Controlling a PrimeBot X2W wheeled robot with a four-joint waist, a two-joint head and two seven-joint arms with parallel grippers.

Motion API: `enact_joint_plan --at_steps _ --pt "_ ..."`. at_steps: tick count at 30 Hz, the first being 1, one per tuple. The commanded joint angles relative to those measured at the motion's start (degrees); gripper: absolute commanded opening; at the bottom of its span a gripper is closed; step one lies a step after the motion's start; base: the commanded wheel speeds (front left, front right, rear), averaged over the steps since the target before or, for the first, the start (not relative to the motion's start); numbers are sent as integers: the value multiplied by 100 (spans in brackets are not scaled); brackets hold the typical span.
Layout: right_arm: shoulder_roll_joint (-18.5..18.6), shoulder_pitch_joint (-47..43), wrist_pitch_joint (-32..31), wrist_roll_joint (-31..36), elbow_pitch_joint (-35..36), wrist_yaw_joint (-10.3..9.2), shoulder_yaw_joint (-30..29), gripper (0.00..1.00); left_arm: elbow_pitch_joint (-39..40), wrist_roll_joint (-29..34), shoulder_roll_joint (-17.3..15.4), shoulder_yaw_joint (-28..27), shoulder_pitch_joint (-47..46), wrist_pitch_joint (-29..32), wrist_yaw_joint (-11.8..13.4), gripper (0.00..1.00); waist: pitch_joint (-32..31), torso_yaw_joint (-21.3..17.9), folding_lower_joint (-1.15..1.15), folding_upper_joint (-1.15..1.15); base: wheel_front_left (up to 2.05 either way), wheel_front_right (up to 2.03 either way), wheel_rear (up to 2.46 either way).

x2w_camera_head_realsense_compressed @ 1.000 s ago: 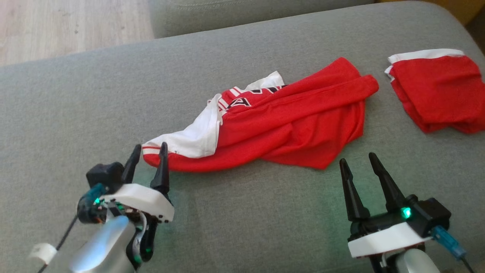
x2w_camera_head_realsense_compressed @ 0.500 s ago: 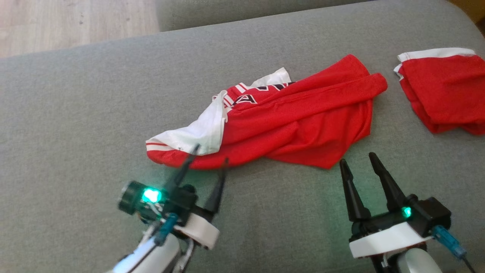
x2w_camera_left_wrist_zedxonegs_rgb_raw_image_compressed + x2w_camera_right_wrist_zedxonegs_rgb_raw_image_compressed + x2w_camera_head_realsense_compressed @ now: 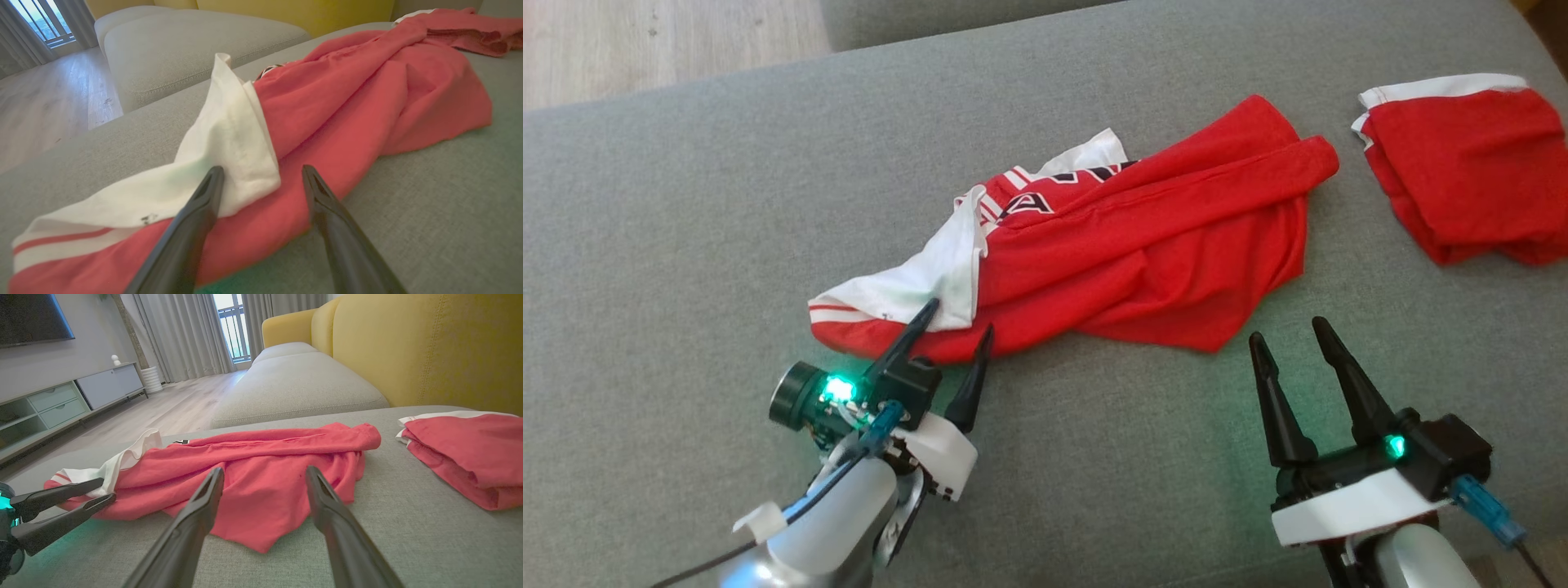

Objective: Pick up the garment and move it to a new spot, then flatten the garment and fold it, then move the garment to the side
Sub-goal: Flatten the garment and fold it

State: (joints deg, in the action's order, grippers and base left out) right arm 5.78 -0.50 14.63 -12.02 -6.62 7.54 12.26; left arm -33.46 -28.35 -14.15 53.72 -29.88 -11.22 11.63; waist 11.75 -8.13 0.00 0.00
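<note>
A grey fabric sofa seat [image 3: 686, 204] carries a crumpled red and white jersey garment [image 3: 1143, 253] at its middle, with a folded red cloth [image 3: 1462, 188] well apart to the right. The left hand [image 3: 960, 315] stands wide and empty, its tips at the garment's white-sleeved near edge. The right hand [image 3: 1287, 329], also wide and empty, hovers near the red hem

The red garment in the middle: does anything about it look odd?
Yes. The red-and-white garment lies crumpled and twisted on the grey sofa cushion, its white part flipped over, unlike the folded red garment nearby.
</note>
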Motion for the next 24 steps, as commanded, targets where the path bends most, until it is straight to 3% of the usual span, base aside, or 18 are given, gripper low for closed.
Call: enact_joint_plan --at_steps 1,9,10,11,13,15,16,24 --pt "40 162 37 21 171 -5 90 100 49 -42 -59 -211 -267 -55 -1 100 12 0 0 0 0 0 0" --pt "41 152 37 23 157 -5 82 100 -422 -54 71 -195 -423 -185 -113 98 -29 42 0 0 0 0 0" --pt "45 146 37 23 153 -5 83 100 -442 -51 86 -194 -426 -209 -124 81 -48 50 0 0 0 0 0" --pt "49 138 37 22 149 -5 82 100 -457 -54 103 -192 -421 -227 -137 54 -69 61 0 0 0 0 0" --pt "54 121 37 21 143 -5 81 100 -443 -42 124 -194 -407 -272 -147 36 -109 79 0 0 0 0 0" --pt "58 103 37 23 137 -5 87 100 -385 -18 134 -184 -385 -308 -179 5 -147 97 0 0 0 0 0" --pt "59 93 37 24 135 -5 92 100 -327 -8 136 -185 -367 -324 -202 0 -166 104 0 0 0 0 0" --pt "75 9 37 22 136 -5 97 100 269 53 -13 -290 -144 -368 -135 0 -265 170 0 0 0 0 0"
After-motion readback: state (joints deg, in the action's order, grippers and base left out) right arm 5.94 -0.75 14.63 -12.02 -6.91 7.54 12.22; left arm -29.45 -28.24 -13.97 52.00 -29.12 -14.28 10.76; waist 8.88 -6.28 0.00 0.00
